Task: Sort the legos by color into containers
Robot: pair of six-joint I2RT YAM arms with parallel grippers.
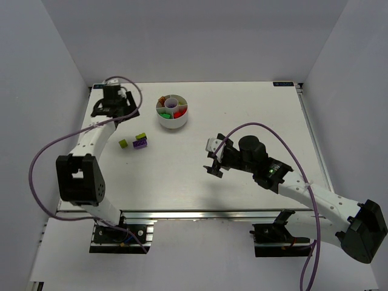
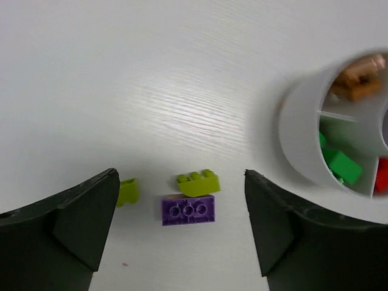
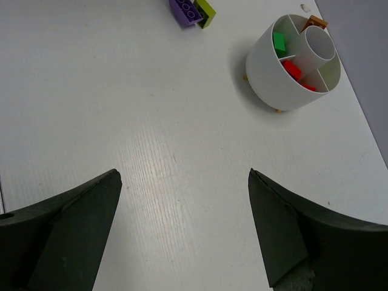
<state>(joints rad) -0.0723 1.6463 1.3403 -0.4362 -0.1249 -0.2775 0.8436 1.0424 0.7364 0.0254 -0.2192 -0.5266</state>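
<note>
The round white dish [image 1: 173, 121] stands at the table's far middle, its sections holding orange, green and red legos. In the left wrist view its wall [image 2: 298, 142] is at the right, with an orange brick [image 2: 359, 85], a green brick [image 2: 339, 165] and a red one [image 2: 382, 176] inside. A purple brick [image 2: 188, 210], a lime brick [image 2: 198, 182] touching it and a smaller lime piece [image 2: 127, 191] lie on the table. My left gripper [image 2: 180, 176] hangs open above them, holding nothing. My right gripper [image 3: 185, 173] is open over bare table, well short of the dish [image 3: 273, 79].
From above, the loose bricks [image 1: 140, 142] lie left of the dish, on the near side of it and my left gripper [image 1: 112, 106]. My right gripper [image 1: 212, 160] hovers mid-table, right of centre. Grey walls close in the table on the left, right and back.
</note>
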